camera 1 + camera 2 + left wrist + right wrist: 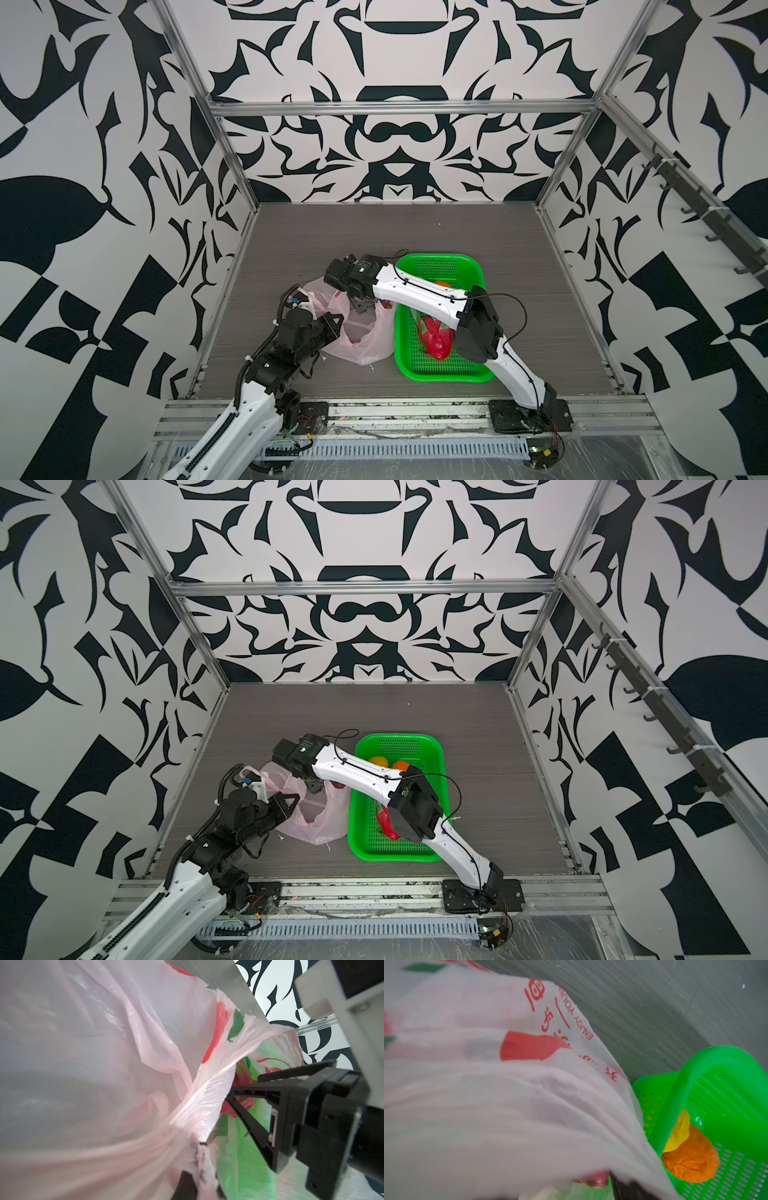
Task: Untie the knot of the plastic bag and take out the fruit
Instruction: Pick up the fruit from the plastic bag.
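Observation:
The pale-pink plastic bag [361,340] [316,825] lies on the table with its mouth gaping; the knot is out of view. My left gripper [338,321] [197,1178] is shut on a bunched strip of the bag's rim and holds it up. My right gripper [360,307] [244,1086] reaches into the bag's mouth, open, with a magenta dragon fruit [241,1076] at its fingertips. More fruit lies in the green basket: a second dragon fruit [434,338], an orange one [691,1159] [401,766] and a yellow one [679,1132] [379,761].
The green perforated basket [444,376] stands right beside the bag, under my right forearm. Aluminium frame posts and patterned walls close in the grey table [519,257] on three sides.

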Action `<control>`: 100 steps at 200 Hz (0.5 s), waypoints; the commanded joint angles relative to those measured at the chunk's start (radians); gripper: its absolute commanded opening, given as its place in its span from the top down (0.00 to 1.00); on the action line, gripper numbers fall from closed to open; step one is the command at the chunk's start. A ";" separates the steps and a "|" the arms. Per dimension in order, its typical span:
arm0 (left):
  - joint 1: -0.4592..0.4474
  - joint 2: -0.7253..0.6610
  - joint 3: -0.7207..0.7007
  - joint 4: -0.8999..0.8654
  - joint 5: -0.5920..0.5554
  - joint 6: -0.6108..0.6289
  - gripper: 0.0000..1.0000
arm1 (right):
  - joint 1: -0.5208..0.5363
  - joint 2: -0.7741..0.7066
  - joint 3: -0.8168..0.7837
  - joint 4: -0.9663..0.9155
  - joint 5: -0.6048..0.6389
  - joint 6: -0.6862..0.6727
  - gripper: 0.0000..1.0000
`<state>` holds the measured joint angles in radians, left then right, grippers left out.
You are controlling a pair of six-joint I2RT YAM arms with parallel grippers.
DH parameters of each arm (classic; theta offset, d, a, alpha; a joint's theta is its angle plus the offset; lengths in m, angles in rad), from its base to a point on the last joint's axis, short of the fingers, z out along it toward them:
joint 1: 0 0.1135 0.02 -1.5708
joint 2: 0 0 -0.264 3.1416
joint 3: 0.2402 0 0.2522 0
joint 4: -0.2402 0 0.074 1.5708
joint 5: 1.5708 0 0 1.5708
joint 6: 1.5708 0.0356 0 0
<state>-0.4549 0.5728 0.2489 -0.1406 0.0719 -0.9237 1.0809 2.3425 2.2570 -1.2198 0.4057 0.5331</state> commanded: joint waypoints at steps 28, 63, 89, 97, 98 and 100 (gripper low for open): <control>-0.004 0.051 0.055 0.065 0.014 0.029 1.00 | -0.035 -0.017 0.024 -0.005 -0.022 -0.066 0.25; -0.004 0.073 0.078 0.065 0.016 0.035 1.00 | -0.045 0.009 0.035 0.000 -0.072 -0.102 0.20; -0.004 0.099 0.098 0.074 0.006 0.043 1.00 | -0.055 0.021 0.029 -0.001 -0.100 -0.127 0.17; -0.004 0.109 0.101 0.081 0.006 0.043 1.00 | -0.058 0.026 0.027 -0.001 -0.105 -0.134 0.17; -0.004 0.110 0.101 0.082 0.006 0.043 1.00 | -0.058 0.026 0.027 -0.001 -0.106 -0.135 0.17; -0.004 0.112 0.102 0.083 0.006 0.043 1.00 | -0.059 0.027 0.026 -0.001 -0.107 -0.137 0.17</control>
<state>-0.4549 0.6640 0.3126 -0.0898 0.0757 -0.8959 1.0313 2.3692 2.2589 -1.2110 0.3267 0.4335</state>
